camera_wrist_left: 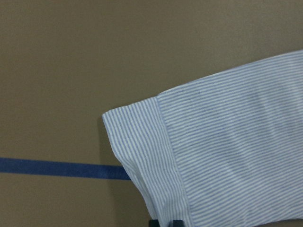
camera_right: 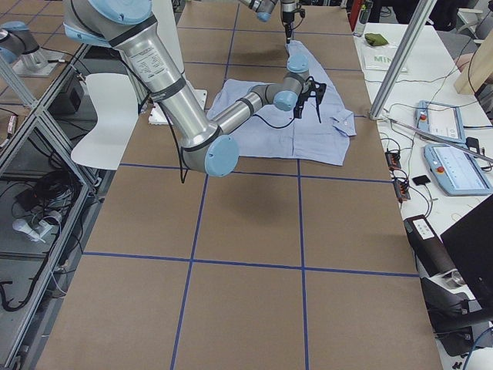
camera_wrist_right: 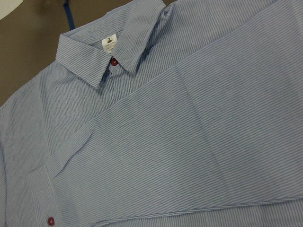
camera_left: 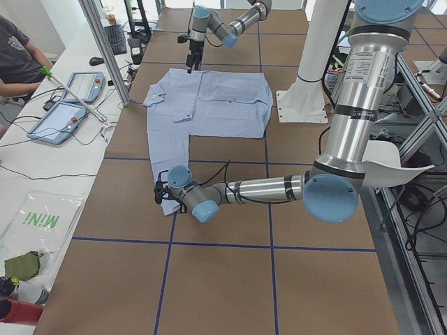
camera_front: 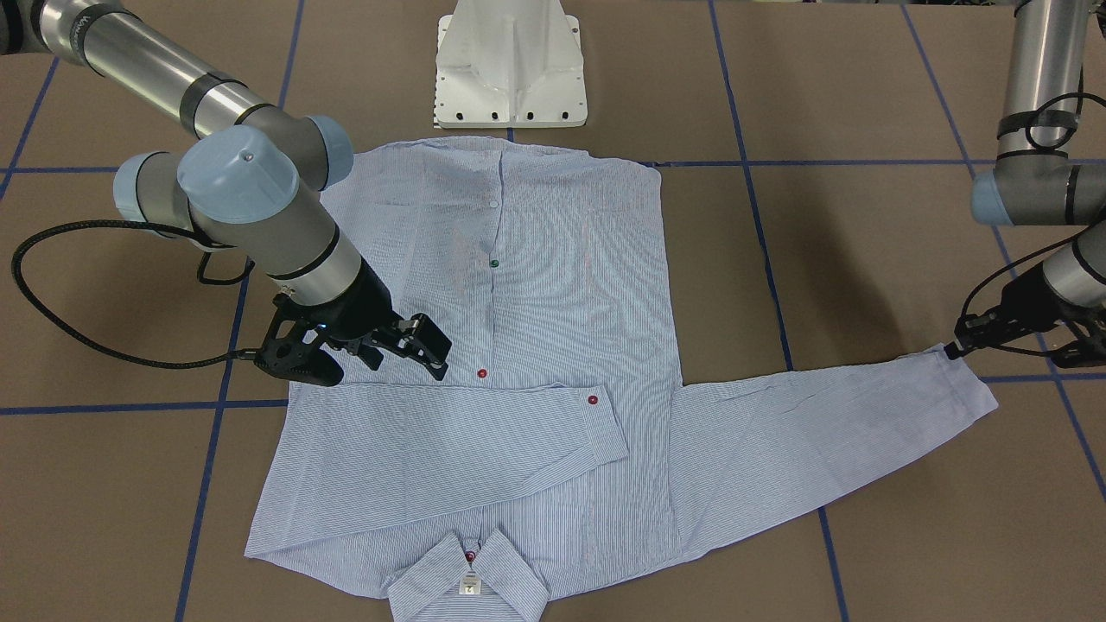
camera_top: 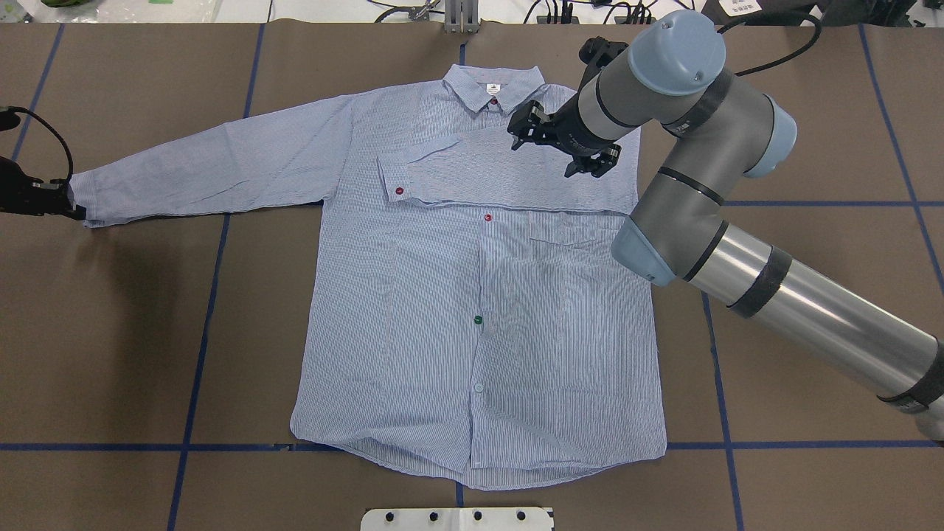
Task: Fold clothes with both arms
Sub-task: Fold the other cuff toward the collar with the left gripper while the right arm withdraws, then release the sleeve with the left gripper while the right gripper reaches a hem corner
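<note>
We find the light blue, white-striped long-sleeved button-up shirt [camera_top: 479, 310] spread front-up and flat in the centre of the brown paper-covered surface [camera_top: 147, 332], with the collar [camera_top: 493, 87] towards the top of the overhead view. One sleeve [camera_top: 509, 181] lies folded straight across the chest below the collar, and its cuff button [camera_top: 399, 191] shows red. We judge this fold complete. The right gripper [camera_top: 551, 151] hovers over that sleeve in the upper right of the overhead view with its fingers spread apart, touching no cloth. The other sleeve [camera_top: 221, 162] is extended towards the left edge of the same view. The left gripper [camera_front: 953, 348] meets its cuff [camera_wrist_left: 142, 151] there. The fingertips appear drawn together on the cuff's edge, so we judge it to be pinching the cloth. A hold at that corner suits carrying the sleeve across the body to match the first fold. No container is in play. The chest pocket [camera_top: 568, 232] lies flat and shows no contents.
</note>
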